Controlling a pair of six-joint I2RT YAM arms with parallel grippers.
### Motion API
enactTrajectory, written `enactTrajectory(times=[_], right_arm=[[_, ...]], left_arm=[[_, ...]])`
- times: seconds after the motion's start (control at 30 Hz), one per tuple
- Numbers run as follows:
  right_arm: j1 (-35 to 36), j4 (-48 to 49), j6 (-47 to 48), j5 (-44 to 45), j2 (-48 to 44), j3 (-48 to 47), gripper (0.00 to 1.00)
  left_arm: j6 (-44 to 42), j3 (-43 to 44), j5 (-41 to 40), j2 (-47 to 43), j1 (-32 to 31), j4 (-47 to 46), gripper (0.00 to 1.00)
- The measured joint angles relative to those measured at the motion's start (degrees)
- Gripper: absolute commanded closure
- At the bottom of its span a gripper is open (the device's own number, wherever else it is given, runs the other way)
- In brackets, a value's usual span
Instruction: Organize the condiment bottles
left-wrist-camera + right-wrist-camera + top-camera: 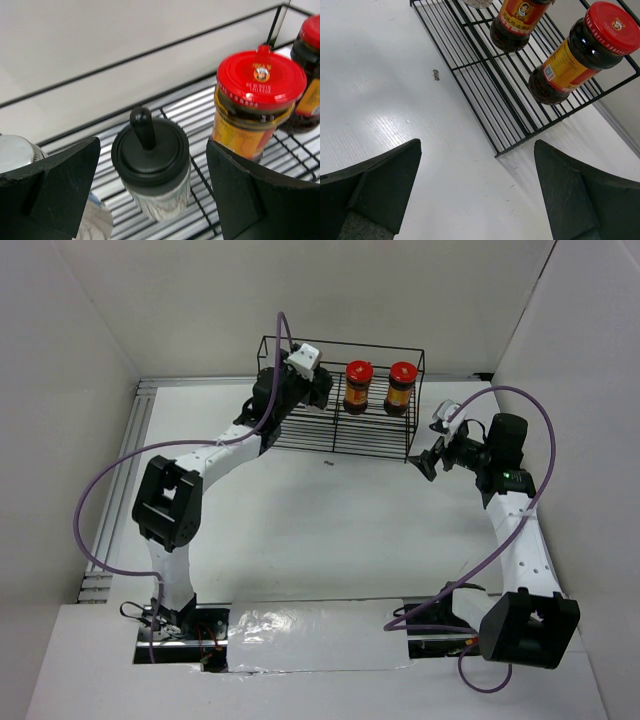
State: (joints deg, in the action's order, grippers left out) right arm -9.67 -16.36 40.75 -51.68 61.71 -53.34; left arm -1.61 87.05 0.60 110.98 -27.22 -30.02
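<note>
Since the left gripper (152,145), unclenched, straddles the black-capped bottle (150,165) at lower centre, placing looks done; next, lift straight clear.

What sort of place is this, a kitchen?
Probably a robot test bench, not a kitchen: bare white walls around a white table, two robot arms, and one wire rack holding condiment bottles.

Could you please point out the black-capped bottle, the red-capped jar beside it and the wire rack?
black-capped bottle (150,156): left wrist view, on its black cap.
red-capped jar (261,85): left wrist view, on its red lid.
wire rack (496,100): right wrist view, on its bare shelf bars.
</note>
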Motion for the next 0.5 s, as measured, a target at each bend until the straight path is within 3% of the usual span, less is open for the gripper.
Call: enactTrajectory(times=[0.27,0.5], right_arm=[[0.0,0.4,-4.6,1.0,1.4,0.0,0.00],[-0.1,0.9,-12.7,8.5,1.6,-0.7,0.00]], left_arm=[[0.1,-0.4,1.2,-8.6,0.0,13.2,0.01],[0.5,-15.6,5.2,-35.1,0.2,23.0,0.01]])
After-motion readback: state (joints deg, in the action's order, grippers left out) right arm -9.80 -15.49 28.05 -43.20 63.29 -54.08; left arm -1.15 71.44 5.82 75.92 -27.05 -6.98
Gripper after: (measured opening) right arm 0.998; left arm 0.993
